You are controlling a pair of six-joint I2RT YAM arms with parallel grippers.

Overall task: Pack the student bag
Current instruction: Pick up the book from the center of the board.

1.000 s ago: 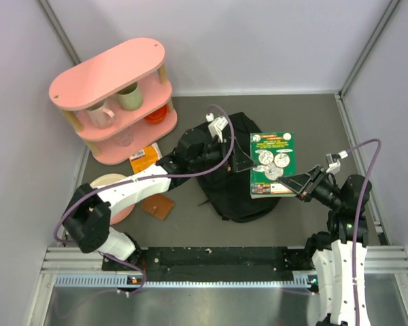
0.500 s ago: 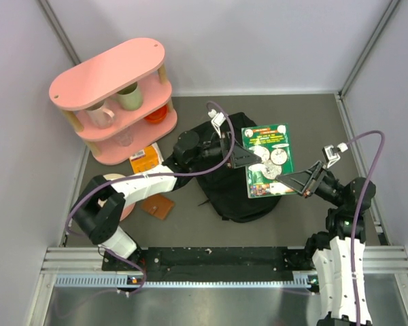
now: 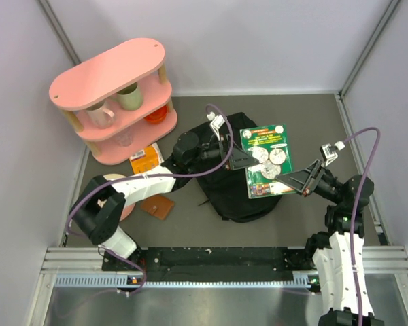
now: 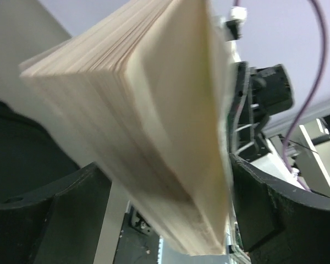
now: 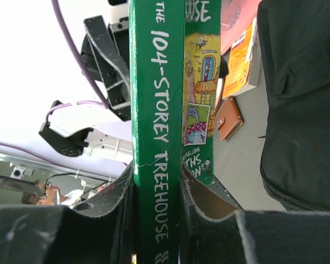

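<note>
My right tool (image 3: 286, 180) (image 5: 157, 184) is clamped on the Treehouse book (image 3: 266, 159) (image 5: 157, 110), a green paperback, gripped at the spine end. In the right wrist view the spine runs straight up between both fingers, and "104-Storey Treehouse" is readable. The book is off the table (image 3: 313, 122), tilted, with its back cover facing up in the top view.

My left tool (image 3: 241, 157) (image 4: 165, 217) is at the opposite, page-edge side of the book. Its jaws are wide apart with the page block between them. The left wrist view is blurred, so I can't tell if either finger touches the paper.

The student bag (image 3: 226, 193) (image 5: 300, 99) is black and floppy. It lies on the table under both tools, mostly beneath my left tool. From above, the book overlaps the bag's right part. I can't tell if the book touches the fabric, or if the bag's zip is open. In the right wrist view the bag fills the right side, just beside the book.

All the rest is left of my left tool and apart from it:
- A pink shelf (image 3: 112, 75) has a green mug (image 3: 130, 96) and a pale mug (image 3: 100, 115) on the middle tier.
- An orange bowl (image 3: 156, 114) sits on the same shelf.
- An orange book (image 3: 145, 158) lies on the table at the shelf's foot.
- A brown wallet (image 3: 158, 206) is nearer my base.
- A pale plate (image 3: 112, 187) is beside the wallet, partly hidden.
</note>
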